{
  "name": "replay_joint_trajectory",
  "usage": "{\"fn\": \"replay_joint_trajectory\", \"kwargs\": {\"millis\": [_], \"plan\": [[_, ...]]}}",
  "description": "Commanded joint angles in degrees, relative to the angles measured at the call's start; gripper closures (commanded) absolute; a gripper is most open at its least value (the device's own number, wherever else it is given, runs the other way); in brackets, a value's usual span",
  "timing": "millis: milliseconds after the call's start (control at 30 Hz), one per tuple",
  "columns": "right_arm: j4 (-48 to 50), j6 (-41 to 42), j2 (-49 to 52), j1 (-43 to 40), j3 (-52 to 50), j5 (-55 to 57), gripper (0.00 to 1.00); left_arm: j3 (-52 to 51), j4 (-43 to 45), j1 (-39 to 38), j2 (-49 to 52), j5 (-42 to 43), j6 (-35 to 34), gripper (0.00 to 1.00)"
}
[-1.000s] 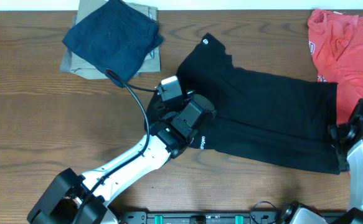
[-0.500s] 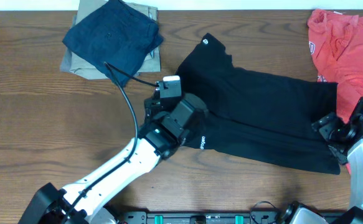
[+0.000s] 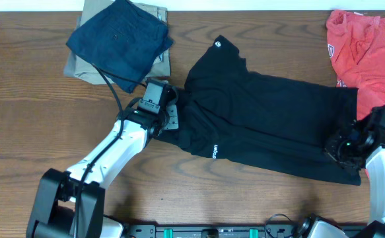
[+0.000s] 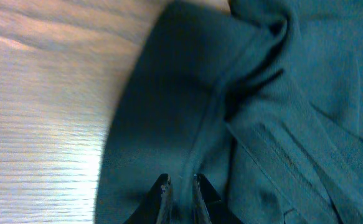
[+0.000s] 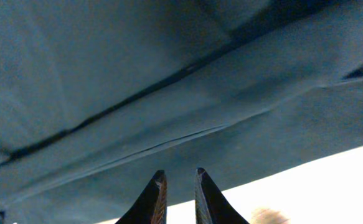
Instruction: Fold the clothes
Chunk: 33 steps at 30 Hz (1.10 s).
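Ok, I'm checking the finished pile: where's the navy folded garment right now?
The navy folded garment lies, in the overhead view, at the table's far left, stacked on the khaki folded garment, just up-left of the black T-shirt.

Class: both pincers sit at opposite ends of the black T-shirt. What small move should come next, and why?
Probably grip both ends together: the left pincer and right pincer look nearly closed above the black T-shirt, which lies spread flat.

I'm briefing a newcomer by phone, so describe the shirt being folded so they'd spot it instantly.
On the wooden table, look between the folded navy garment and the crumpled red garment. The black T-shirt lies spread there, the only black cloth, with a round white mark near one corner.
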Motion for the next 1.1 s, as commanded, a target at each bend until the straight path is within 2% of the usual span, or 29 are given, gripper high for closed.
{"fn": "replay_joint_trajectory", "kwargs": {"millis": [0,400,500,600,667,800,1067], "plan": [[-0.07,-1.44,0.0,3.21,1.05,-1.07,0.84,0.48,-0.15,0.26,2.29,4.74,1.81,0.85],[0.15,-0.61,0.0,10.82,1.05,-2.16,0.81,0.48,-0.63,0.59,8.46,5.68,1.51,0.85],[0.04,-0.63,0.0,11.13,1.05,-2.16,0.81,0.48,-1.14,1.11,8.46,4.98,-0.9,0.85],[-0.55,-0.63,0.0,11.19,1.05,-2.16,0.81,0.48,-3.93,2.56,8.44,1.97,-4.92,0.94],[-0.83,-0.66,0.0,11.19,1.05,-2.16,0.8,0.48,-6.99,4.02,8.44,-1.14,-8.52,0.94],[-0.96,-0.68,0.0,11.41,1.05,-2.14,0.74,0.48,-11.17,6.82,7.98,-4.33,-13.64,0.94],[-1.4,-0.74,0.0,12.61,1.05,-1.84,0.62,0.48,-17.97,10.86,3.45,-11.85,-16.46,0.94]]}}
